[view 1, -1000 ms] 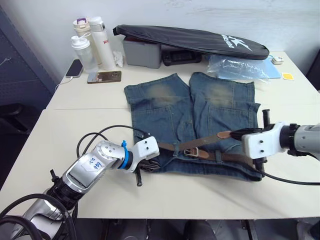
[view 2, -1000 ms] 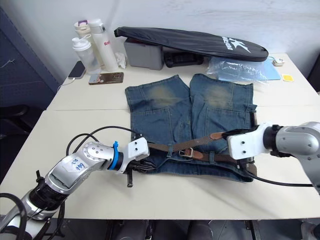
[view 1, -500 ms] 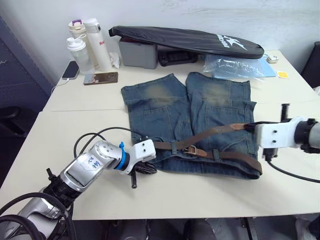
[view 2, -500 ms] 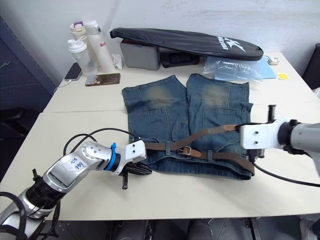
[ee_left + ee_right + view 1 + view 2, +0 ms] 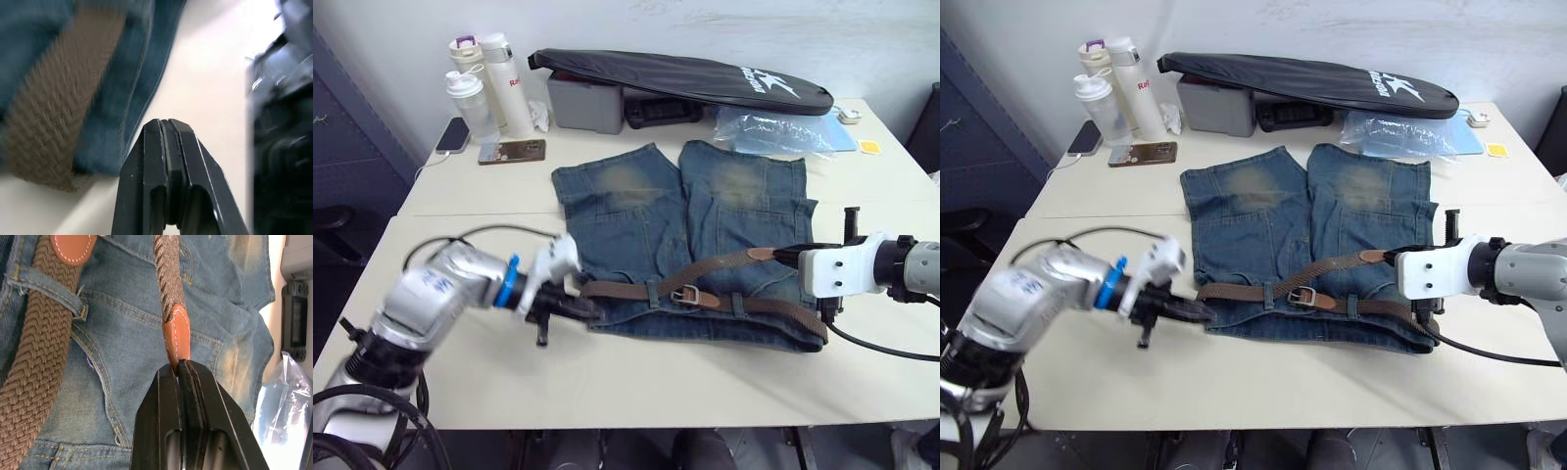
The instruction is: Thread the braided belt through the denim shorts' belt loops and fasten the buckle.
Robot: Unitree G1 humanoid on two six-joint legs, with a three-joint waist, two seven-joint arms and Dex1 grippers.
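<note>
Right wrist view shows the right gripper (image 5: 179,363) with its fingers pinched on the reddish-brown tip of the braided belt (image 5: 705,294), whose free end runs from the buckle (image 5: 684,293) toward that claw. So the right arm holds the end to pull. The left gripper (image 5: 166,128) is pressed together with nothing in it, at the waistband's left end. Belt lies along the waist of the denim shorts (image 5: 636,211), under the belt loops (image 5: 738,303). Shorts are faded, yellow-patched, flat on the table (image 5: 460,196).
</note>
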